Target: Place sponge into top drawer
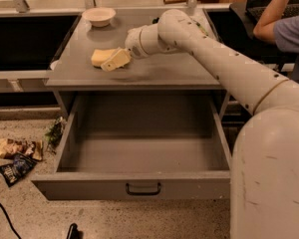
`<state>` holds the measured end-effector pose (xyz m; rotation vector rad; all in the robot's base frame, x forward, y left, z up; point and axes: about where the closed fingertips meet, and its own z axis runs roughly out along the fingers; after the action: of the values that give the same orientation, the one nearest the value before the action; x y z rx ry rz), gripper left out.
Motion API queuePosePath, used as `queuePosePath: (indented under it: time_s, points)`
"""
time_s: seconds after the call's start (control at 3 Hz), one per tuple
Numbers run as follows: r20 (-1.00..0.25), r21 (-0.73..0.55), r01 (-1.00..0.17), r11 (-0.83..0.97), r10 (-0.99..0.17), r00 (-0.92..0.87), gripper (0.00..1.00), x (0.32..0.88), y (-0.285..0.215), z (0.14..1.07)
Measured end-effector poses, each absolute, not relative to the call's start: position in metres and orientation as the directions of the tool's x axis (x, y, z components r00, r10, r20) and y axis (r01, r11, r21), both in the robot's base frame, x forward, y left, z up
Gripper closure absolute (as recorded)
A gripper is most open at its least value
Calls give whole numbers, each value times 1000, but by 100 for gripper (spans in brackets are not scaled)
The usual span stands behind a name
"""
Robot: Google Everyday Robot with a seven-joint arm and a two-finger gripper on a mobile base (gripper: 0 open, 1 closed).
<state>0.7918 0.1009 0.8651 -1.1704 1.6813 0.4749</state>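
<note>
The pale yellow sponge (99, 57) lies on the grey cabinet top (154, 73), left of centre. My gripper (115, 60) reaches in from the right and sits at the sponge's right end, low over the cabinet top and overlapping the sponge. The top drawer (89, 185) is pulled wide open below the cabinet top, with a plain grey inside that holds nothing. Its dark handle (143, 188) is on the front panel.
A small cream bowl (98, 16) stands at the back left of the cabinet top. Snack bags (16, 156) and a green scrap (55, 131) lie on the floor at left. A seated person (284, 24) is at the right. My arm (229, 68) crosses above the drawer's right side.
</note>
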Motion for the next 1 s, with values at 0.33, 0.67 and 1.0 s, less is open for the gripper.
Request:
queuePosePath:
  time_s: [0.33, 0.67, 1.0]
  points:
    - [-887, -186, -875, 448, -460, -47, 0, 801, 110, 856]
    - [-889, -162, -884, 439, -453, -62, 0, 807, 117, 846]
    - [-888, -141, -888, 437, -452, -82, 19, 809, 119, 838]
